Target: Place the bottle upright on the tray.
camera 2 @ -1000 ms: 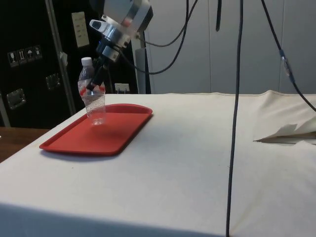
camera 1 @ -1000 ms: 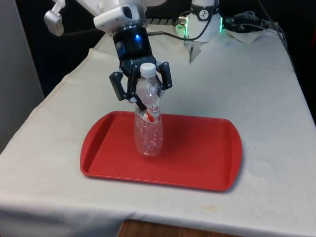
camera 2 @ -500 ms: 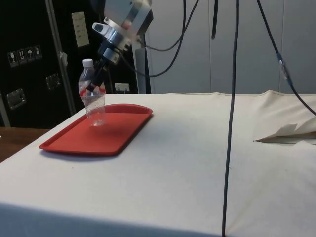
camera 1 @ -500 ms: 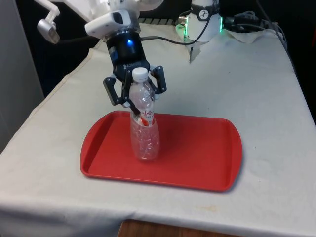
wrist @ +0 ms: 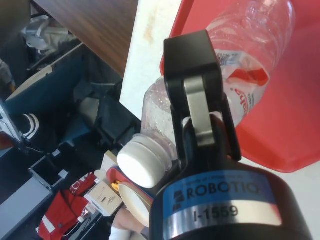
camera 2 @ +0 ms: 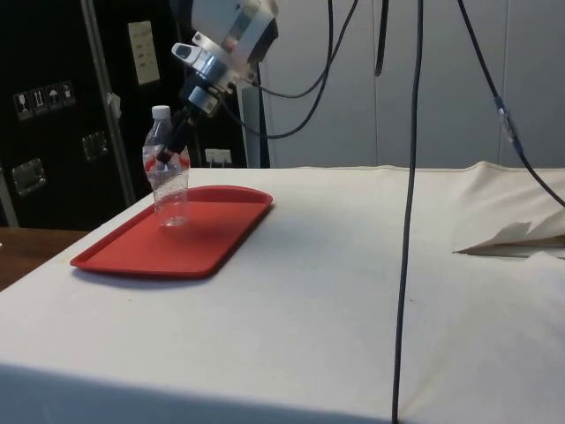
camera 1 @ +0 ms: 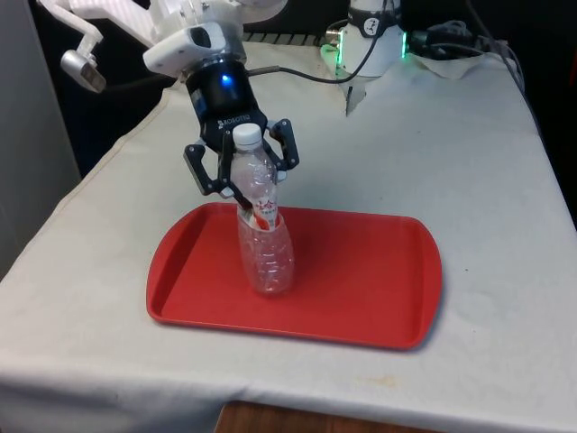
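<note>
A clear plastic bottle (camera 1: 267, 254) with a white cap and a red-and-white label stands with its base on the red tray (camera 1: 361, 271), leaning slightly toward the front view's left. My gripper (camera 1: 256, 209) comes down from behind and is shut on the bottle at the label, below the neck. From the side, the bottle (camera 2: 169, 193) sits on the far part of the tray (camera 2: 132, 252) with the gripper (camera 2: 166, 157) at its upper half. In the wrist view one finger (wrist: 200, 115) lies across the bottle (wrist: 250, 45), with the tray (wrist: 295, 105) beneath.
The tray lies near the table's front edge (camera 1: 270, 397). Cables and crumpled cloth (camera 1: 451, 45) sit at the far end. In the side view a black cable (camera 2: 408, 221) hangs in front and a fold of cloth (camera 2: 512, 238) lies at the right.
The gripper has swung toward the front view's left, taking the bottle's cap with it. The bottle's base has stayed on the tray, so the bottle now leans left.
</note>
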Controlling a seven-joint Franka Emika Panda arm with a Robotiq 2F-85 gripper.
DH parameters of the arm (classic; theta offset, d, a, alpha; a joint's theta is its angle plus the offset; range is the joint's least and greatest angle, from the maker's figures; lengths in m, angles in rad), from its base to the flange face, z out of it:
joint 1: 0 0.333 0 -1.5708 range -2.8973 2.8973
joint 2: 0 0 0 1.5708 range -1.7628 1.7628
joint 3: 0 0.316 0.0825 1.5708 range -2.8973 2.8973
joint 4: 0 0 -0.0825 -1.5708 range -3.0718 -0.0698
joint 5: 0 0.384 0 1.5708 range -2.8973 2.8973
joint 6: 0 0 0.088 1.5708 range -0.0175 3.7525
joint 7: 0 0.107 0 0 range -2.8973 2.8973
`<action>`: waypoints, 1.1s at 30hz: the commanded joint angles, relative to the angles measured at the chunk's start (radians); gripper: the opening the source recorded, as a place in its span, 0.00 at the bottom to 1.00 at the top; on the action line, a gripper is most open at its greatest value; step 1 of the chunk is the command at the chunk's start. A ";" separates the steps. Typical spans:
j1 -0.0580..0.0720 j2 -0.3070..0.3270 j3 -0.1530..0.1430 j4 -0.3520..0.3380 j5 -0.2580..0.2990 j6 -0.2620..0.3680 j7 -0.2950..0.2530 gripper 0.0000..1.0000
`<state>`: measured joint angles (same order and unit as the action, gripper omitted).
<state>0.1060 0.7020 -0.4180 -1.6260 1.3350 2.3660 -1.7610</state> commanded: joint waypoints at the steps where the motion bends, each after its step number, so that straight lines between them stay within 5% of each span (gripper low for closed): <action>1: 0.000 0.003 0.001 0.004 0.003 0.004 -0.001 0.33; 33: 0.006 -0.002 0.000 -0.014 0.000 -0.017 0.003 0.33</action>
<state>0.1120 0.7000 -0.4180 -1.6400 1.3350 2.3490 -1.7580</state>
